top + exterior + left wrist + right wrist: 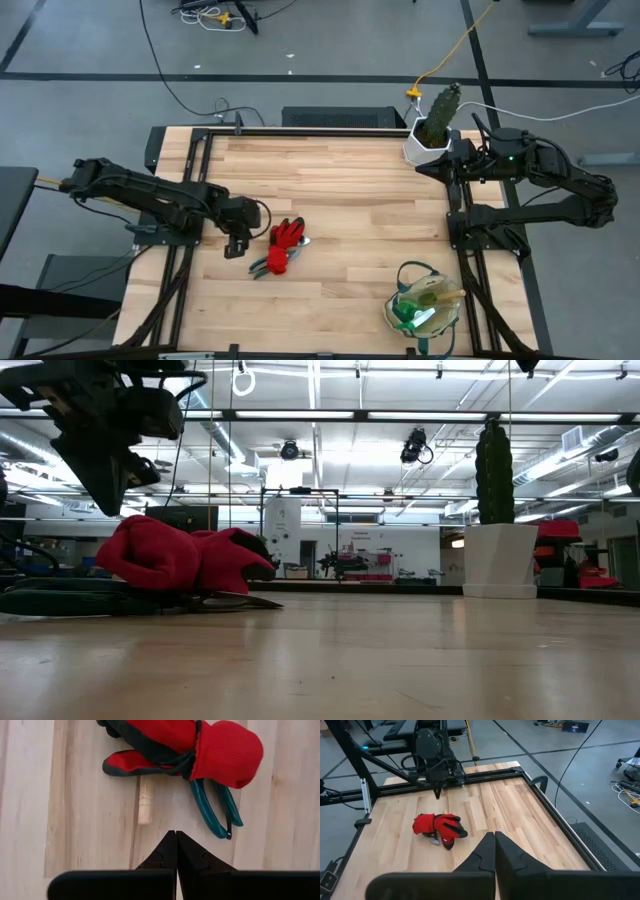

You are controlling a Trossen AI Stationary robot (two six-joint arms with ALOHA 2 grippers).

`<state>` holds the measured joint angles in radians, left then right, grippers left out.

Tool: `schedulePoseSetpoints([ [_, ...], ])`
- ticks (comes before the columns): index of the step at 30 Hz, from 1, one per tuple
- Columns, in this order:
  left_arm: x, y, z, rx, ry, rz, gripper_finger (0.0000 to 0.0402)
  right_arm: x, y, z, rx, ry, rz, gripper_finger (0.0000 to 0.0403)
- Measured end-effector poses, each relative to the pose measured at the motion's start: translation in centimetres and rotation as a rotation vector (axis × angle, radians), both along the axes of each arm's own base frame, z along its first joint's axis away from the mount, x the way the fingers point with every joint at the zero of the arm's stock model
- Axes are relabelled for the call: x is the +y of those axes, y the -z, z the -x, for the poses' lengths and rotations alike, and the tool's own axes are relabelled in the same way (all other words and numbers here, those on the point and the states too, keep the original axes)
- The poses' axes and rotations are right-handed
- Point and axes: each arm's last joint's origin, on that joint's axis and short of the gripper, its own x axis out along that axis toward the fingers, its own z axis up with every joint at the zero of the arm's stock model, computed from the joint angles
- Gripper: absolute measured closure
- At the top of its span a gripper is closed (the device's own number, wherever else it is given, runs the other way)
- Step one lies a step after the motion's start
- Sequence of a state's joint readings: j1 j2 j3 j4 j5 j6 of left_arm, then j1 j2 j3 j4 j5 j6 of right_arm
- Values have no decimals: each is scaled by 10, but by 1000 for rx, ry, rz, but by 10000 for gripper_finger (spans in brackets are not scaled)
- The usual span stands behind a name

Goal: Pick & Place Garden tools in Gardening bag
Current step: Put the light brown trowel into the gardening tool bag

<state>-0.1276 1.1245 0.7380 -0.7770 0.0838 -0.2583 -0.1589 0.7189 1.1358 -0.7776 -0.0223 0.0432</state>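
The left gripper [236, 247] hangs left of centre, jaws clenched on nothing, beside red-and-black gloves [287, 236] covering pruners [216, 810] on the table [350, 200]. Gardening bag [424, 308] sits lower right; right gripper [494, 836], clenched, waits upper right.

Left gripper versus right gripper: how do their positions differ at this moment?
The left gripper hangs over the open tabletop, just beside the red gloves; the right gripper sits back at the table's far right edge near the cactus pot, far from the gloves. The left gripper points down at the wood; the right gripper looks across the table. Both are shut and hold nothing.
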Motion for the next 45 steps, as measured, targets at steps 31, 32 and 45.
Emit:
schedulePoseSetpoints([
  [31, -4, 36, -33, 71, 24, -26, 377, 0, 0, 0, 5, 0, -1, 403],
  [32, -4, 36, -33, 71, 23, -29, 372, 0, 0, 0, 5, 0, -1, 403],
  [45, -4, 39, -34, 84, 26, -42, 291, 0, 1, 0, 10, 0, -2, 403],
])
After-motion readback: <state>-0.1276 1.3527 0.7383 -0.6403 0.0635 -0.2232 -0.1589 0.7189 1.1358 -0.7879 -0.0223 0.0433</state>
